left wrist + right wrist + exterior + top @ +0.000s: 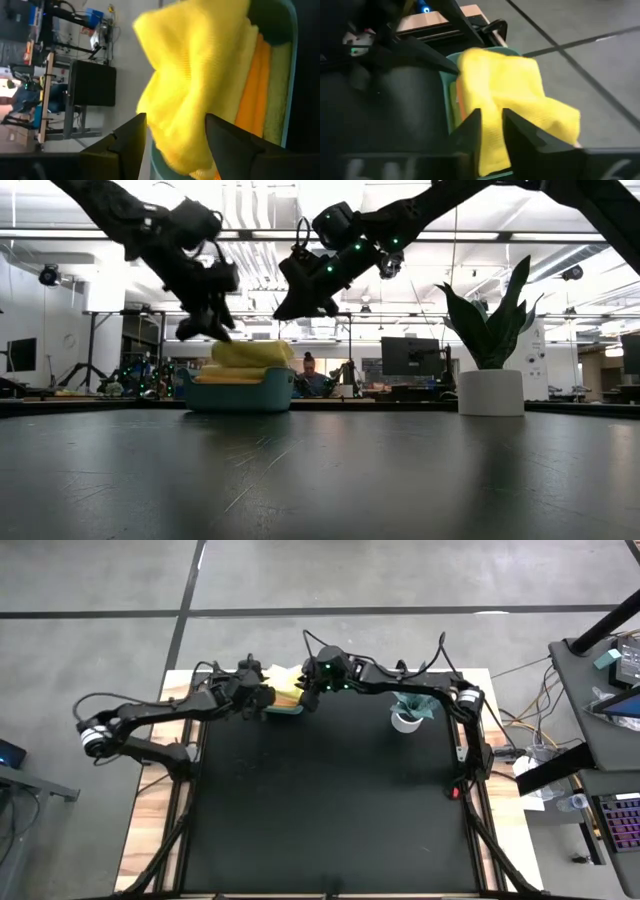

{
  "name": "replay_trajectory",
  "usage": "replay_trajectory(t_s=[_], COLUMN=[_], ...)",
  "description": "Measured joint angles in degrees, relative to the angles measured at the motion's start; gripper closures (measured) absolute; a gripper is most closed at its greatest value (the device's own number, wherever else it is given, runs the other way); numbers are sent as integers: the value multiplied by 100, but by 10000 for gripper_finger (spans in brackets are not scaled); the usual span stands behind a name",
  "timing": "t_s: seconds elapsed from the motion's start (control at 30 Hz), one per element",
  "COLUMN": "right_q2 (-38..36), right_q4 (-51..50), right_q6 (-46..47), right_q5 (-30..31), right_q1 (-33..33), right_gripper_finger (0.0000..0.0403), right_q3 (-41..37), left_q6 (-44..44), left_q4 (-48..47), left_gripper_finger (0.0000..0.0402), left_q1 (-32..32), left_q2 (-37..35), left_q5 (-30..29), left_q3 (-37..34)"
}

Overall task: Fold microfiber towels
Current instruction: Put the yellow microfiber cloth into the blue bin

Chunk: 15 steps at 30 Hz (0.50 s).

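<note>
High view: both dark arms meet over the far edge of the black table (330, 800), above a teal bin (284, 710) stuffed with soft cloths; a potted plant (410, 712) stands near the far right corner. Low view: the rounded bin holds a heaped yellow towel (250, 353), with the left gripper (205, 330) and right gripper (300, 305) just above it. Left wrist view: its fingers (131, 140) stand apart either side of the fuzzy, rumpled yellow towel, with an orange towel (252, 82) and a pale green one beneath. Right wrist view: its fingers (470, 131) sit close together, a narrow gap showing, over the yellow towel; a grip cannot be told.
</note>
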Motion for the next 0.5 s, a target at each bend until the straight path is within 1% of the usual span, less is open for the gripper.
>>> replay_trajectory(t_s=[0.13, 0.17, 0.23, 0.33, 0.4, 0.43, 0.5], right_q2=[0, 0, 0, 49, 137, 196, 319], right_q4=[139, 154, 217, 456, 642, 723, 843], right_q6=[-180, -224, -266, -295, -271, -249, -185], right_q5=[4, 4, 3, 2, 2, 2, 4], right_q1=[-20, -22, -22, -17, -29, -43, -62], right_gripper_finger=[380, 387, 391, 393, 394, 394, 394], right_q3=[-2, -2, -2, -9, -1, 27, 76], left_q6=[-322, -390, -581, -882, -1064, -1150, -1342], left_q4=[-318, -377, -314, -128, 55, 153, 453], left_gripper_finger=[215, 215, 215, 228, 248, 262, 293], left_q1=[2, 4, 18, 184, 351, 443, 637], left_q2=[-437, -533, -670, -798, -762, -713, -555], left_q5=[275, 413, 735, 1524, 1934, 2048, 2089], left_q3=[-1, -15, -20, -20, -20, -20, -22])
